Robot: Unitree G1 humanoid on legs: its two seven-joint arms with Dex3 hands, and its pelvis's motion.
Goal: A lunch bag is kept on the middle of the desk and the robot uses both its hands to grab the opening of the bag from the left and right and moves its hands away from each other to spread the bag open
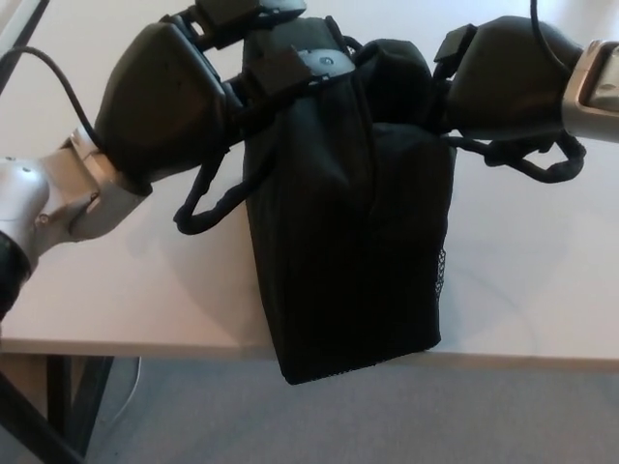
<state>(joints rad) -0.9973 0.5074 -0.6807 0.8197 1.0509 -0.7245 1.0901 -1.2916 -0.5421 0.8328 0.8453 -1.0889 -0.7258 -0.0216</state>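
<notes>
Head view: my left hand (193, 97) pinches the lunch bag (353, 232) at its left top edge; my right hand (498, 77) presses its right side, grip indiscernible. The bag stands upright at the desk's (116, 280) near edge.

lunch bag (353, 242) | black fabric, upright | at desk's (522, 280) front edge, overhanging

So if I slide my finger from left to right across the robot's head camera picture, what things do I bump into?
Left hand → left loop handle → black lunch bag → right loop handle, with the right hand above it.
</notes>
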